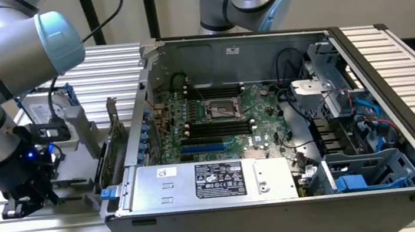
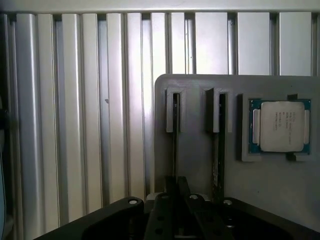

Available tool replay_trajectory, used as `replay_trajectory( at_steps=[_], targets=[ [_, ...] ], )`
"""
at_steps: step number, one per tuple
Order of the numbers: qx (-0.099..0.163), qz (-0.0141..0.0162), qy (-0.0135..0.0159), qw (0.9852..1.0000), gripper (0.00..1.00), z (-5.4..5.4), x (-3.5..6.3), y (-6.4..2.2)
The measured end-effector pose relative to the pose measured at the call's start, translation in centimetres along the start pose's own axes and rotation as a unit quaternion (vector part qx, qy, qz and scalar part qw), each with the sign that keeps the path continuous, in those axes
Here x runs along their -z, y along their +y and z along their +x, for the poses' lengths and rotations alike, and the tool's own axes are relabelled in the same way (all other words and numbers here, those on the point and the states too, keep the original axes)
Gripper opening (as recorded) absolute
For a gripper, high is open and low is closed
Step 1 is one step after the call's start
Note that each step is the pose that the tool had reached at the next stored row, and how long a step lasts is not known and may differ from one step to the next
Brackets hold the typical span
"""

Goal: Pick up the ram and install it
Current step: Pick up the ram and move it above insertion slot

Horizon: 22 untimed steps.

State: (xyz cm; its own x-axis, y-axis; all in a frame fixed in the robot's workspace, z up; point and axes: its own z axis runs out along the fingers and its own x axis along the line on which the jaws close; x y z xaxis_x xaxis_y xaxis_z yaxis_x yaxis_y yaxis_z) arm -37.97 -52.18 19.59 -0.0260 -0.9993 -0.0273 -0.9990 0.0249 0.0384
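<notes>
Low over the gray holder (image 2: 197, 150), pinches the ram (image 2: 175, 130) edge-on in the closed end effector (image 2: 177, 186); stands upright in the slot farther from the CPU (image 2: 283, 126), beside the open computer case (image 1: 281, 202) on the slatted tabletop (image 2: 75, 125).

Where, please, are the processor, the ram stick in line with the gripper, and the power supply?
processor (image 2: 280, 126): wrist view, middle of its metal lid.
ram stick (image 2: 176, 116): wrist view, its narrow edge.
power supply (image 1: 219, 180): exterior view, its label.
</notes>
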Motion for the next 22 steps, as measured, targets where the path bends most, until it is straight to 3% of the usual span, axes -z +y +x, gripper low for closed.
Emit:
replay_trajectory(
  at_steps=[13, 22],
  targets=[
    [0.047, -0.0013, 0.0019, 0.9989, 0.14, 0.16, 0.01, 0.0],
    [0.056, -0.0016, 0.0022, 0.9984, 0.14, 0.74, 0.02, -0.01]
  ],
)
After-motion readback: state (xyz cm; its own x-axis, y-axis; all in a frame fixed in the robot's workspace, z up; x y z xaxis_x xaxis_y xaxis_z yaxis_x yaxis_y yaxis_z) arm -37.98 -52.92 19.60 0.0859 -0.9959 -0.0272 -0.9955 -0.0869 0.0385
